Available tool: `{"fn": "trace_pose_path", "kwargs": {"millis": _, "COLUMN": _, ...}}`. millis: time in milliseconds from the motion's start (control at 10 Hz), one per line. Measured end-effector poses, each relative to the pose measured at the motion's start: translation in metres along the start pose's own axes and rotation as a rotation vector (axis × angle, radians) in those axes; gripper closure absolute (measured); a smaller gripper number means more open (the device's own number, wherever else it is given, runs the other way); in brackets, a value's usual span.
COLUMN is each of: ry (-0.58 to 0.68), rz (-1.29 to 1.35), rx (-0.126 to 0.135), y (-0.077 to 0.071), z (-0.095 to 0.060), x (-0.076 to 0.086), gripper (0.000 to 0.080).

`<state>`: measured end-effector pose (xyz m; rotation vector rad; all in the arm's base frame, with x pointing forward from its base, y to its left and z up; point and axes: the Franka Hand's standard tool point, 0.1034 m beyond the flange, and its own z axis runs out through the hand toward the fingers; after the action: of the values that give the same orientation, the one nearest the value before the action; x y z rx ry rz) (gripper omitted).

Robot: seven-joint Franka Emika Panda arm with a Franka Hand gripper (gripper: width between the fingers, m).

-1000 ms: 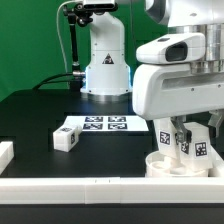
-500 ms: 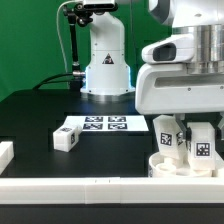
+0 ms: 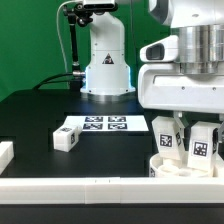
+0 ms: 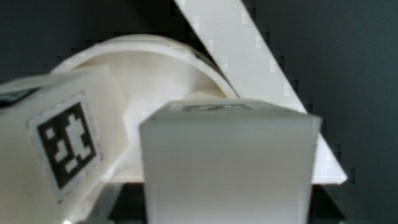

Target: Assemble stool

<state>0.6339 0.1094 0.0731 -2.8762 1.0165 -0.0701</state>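
From the exterior view, the job looked to be at the leg-fitting step. The round seat (image 3: 180,168) lay on the black table (image 3: 40,115) at the exterior view's right, close behind the white front bar (image 3: 90,190). Two legs stood upright on it, one tagged leg (image 3: 167,137) and a second leg (image 3: 203,146) just beside it. A loose leg (image 3: 65,138) lay well apart toward the exterior view's left, near the marker board (image 3: 102,125), so I judged the stool to be only partly built. The arm (image 3: 185,80) hung straight down over the seat, its wrist squarely above the two legs. The gripper (image 3: 186,122) was low among them, its fingertips in sight beside the right-hand leg.

In the wrist view, one plain leg (image 4: 231,165) filled the middle of the picture, end-on and close under the camera. The seat's rounded edge (image 4: 143,70) curved behind it, and another leg with a tag (image 4: 63,135) stood tilted alongside. A white bar (image 4: 240,45) ran slantwise beyond. The fingers did not show clearly, so I could not tell whether the gripper was clamped on that leg or standing off it.

The next move, as I saw it, called for seating this leg firmly and squarely in the seat. After that the arm would need to lift straight up, clear of both legs, and go for the loose one.
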Motion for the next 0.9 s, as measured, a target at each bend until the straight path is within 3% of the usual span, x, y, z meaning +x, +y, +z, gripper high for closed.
{"fn": "trace_pose_path", "kwargs": {"millis": 300, "ry": -0.024, "rz": 0.301, "rx": 0.025, "y": 0.0001, "z": 0.0002, "x": 0.0002, "gripper": 0.0461}}
{"fn": "trace_pose_path", "kwargs": {"millis": 900, "ry": -0.064, "rz": 0.783, "rx": 0.047, "y": -0.0022, "z": 0.0007, "x": -0.0020, "gripper": 0.0461}}
